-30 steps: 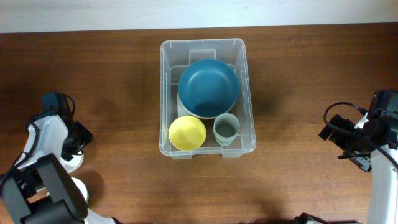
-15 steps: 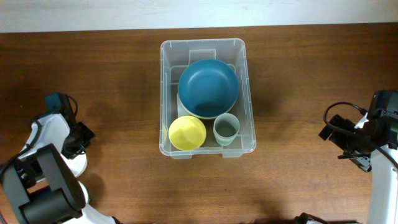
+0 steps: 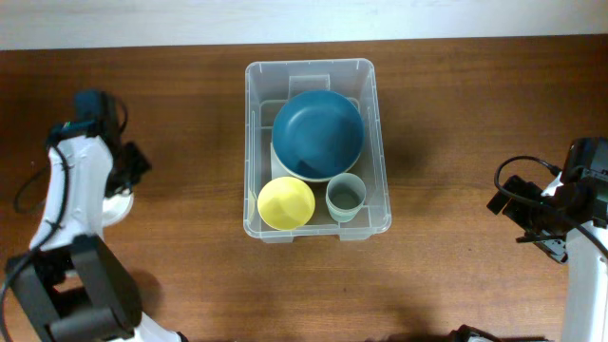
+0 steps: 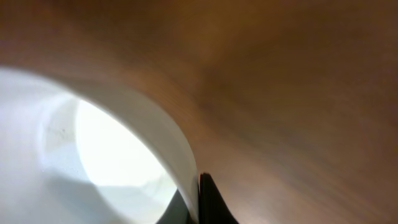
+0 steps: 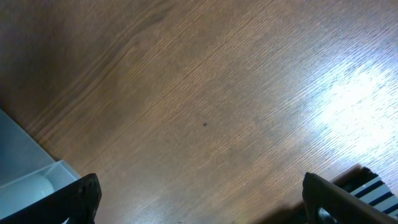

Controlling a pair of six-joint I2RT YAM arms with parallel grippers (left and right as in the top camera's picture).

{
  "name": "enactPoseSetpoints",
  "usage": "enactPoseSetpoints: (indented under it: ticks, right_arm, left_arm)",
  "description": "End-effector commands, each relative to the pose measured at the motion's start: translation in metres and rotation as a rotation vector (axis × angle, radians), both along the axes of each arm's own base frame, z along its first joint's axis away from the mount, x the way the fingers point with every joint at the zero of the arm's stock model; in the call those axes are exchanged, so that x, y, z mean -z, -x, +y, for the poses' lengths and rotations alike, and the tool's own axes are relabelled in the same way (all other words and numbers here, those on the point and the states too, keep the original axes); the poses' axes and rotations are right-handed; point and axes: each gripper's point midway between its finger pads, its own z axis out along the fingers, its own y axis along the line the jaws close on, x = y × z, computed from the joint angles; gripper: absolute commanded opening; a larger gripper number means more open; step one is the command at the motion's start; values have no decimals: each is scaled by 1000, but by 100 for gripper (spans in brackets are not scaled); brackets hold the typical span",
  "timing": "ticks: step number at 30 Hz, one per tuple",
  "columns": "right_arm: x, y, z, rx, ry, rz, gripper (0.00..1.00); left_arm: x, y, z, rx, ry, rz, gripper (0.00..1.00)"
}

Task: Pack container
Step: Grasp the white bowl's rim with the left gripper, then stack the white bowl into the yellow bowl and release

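Left wrist view: we see the left gripper (image 4: 194,202) with its jaws pressed together on the thin rim of a white bowl (image 4: 93,155), above bare wood. Motion blur hides finer detail. Right gripper (image 5: 202,186): jaws spread wide, nothing between them, table (image 5: 205,93) below. Overhead, we note the container (image 3: 311,65) at the table's centre, well apart from both grippers. It holds a dark blue bowl (image 3: 318,133), a yellow bowl (image 3: 286,202) and a pale green cup (image 3: 345,196).
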Motion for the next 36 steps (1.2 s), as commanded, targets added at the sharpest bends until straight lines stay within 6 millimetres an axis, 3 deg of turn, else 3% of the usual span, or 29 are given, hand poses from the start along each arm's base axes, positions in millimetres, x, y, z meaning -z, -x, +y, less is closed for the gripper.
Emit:
enactPoseSetpoints:
  ticks: [1, 3, 5, 8, 11, 14, 22, 26, 31, 36]
  right_arm:
    - [0, 1, -2, 1, 2, 1, 99]
    - [0, 1, -2, 1, 3, 0, 99]
    - [0, 1, -2, 1, 3, 0, 99]
    - [0, 1, -2, 1, 2, 0, 99]
    - [0, 1, -2, 2, 2, 0, 99]
    - [0, 1, -1, 2, 2, 1, 99]
    - [0, 0, 0, -1, -5, -2, 99]
    - [0, 0, 0, 0, -5, -2, 99]
    - [0, 0, 0, -1, -5, -2, 99]
    - [0, 0, 0, -1, -5, -1, 99]
  left_arm:
    - [-72, -25, -66, 195, 5, -162, 0]
    - [-90, -26, -103, 290, 11, -190, 0]
    - [-102, -20, -152, 408, 26, -201, 1]
    - [-104, -7, -208, 558, 41, -195, 1]
    - [-104, 10, -255, 691, 53, -189, 0]
    - [-102, 30, -286, 761, 69, -169, 1]
    - [-93, 59, -327, 881, 106, -121, 1]
    - [-73, 59, -341, 907, 108, -73, 0]
    - [-33, 56, -349, 911, 95, 36, 1]
    - [-18, 58, -353, 913, 107, 83, 1]
